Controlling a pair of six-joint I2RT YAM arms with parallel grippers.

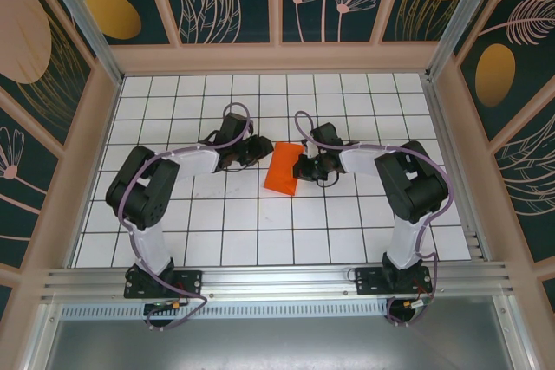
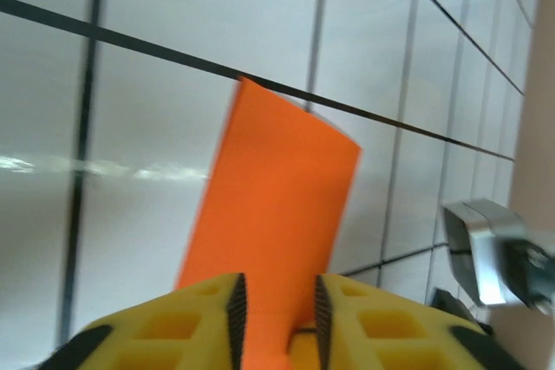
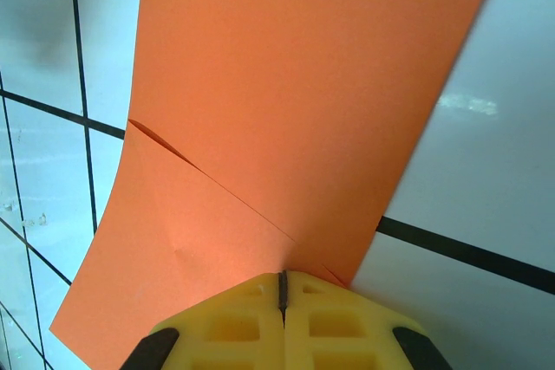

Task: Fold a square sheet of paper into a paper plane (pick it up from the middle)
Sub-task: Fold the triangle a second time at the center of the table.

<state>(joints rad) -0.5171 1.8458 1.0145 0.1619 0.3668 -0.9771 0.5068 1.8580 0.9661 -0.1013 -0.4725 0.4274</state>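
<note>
Right pincer (image 3: 282, 282) is clenched on the square sheet of paper (image 3: 303, 84), its yellow pads meeting on the sheet's right edge where a diagonal crease (image 3: 208, 181) runs into the grip. The sheet, already folded to a narrower orange panel, sits at the middle of the bench (image 1: 217, 231), between the two arms and partly raised off the tiles. Left pincer (image 2: 276, 292) stands slightly parted, its pads in the air by the panel's upper left edge, not clamped on it as far as the wrist view shows.

The step in hand looks like setting the next fold. To do it well, I judge the right grip should hold firm as an anchor while the left closes squarely on the edge. Thin paper buckles easily, so both should move together and keep the panel taut, with the edges lined up before pressing the crease.
</note>
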